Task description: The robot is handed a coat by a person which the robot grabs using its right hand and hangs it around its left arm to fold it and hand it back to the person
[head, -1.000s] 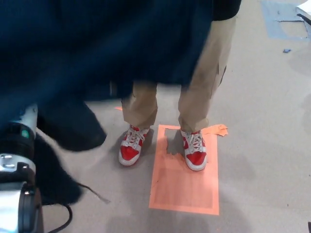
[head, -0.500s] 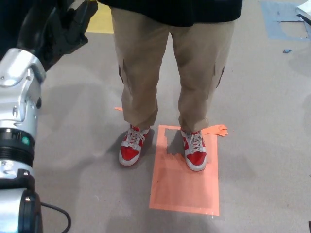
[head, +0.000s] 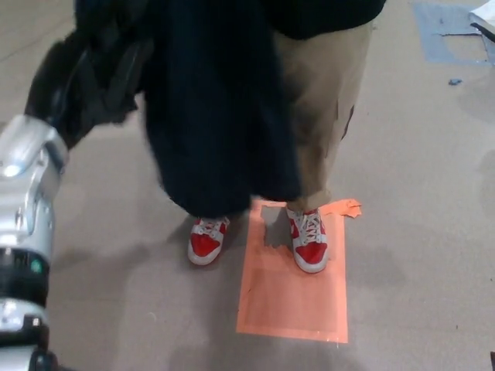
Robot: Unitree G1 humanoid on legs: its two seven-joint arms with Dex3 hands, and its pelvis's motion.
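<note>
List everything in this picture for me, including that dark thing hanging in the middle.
coat: one, dark navy, hanging top centre before the person's legs
floor rectangle: one, orange, under one shoe
tape scrap: one, orange, at the rectangle's upper right corner
floor patch: one, blue, top right
trousers: one pair, khaki, partly behind the coat
shoes: two, red and white
left arm: one, silver and black, left edge
left hand: one, black, beside the coat
</note>
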